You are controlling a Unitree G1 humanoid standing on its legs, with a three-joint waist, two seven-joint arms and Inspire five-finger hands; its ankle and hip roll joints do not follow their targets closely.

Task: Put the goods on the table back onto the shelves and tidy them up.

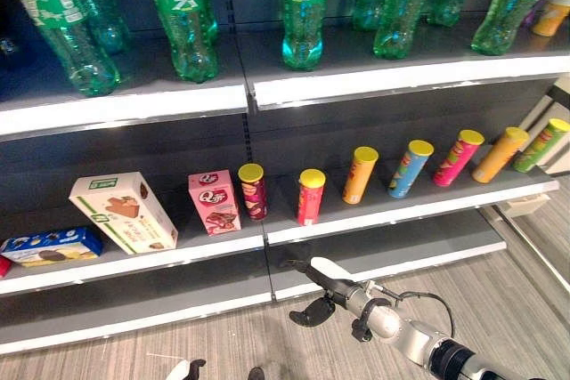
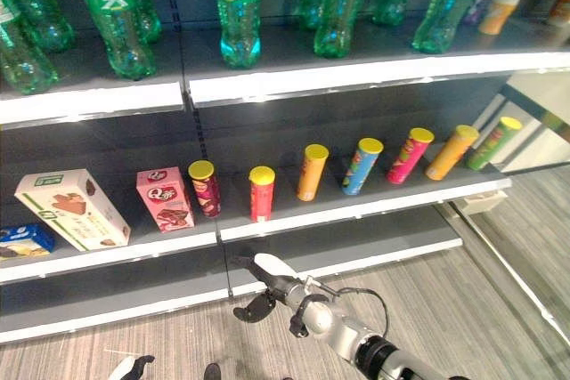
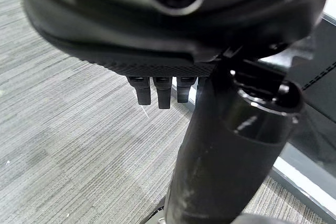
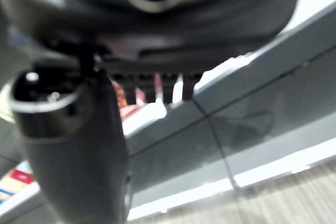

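Seven snack cans (image 1: 312, 196) already stand on the middle shelf (image 1: 410, 206) at frame centre. The right hand (image 1: 322, 295), lower centre, hangs empty with relaxed fingers; left hand (image 1: 183, 368) fingers straight, empty.

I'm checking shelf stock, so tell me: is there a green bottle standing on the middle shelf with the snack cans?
No. The green bottles stand on the upper shelf, while the middle shelf holds snack cans and boxes.

Print present, nothing readable.
White lettering on green bottles (image 1: 187, 15); label print on pink box (image 1: 214, 202), white box (image 1: 123, 211), tubes (image 1: 311, 196): too small to make out.
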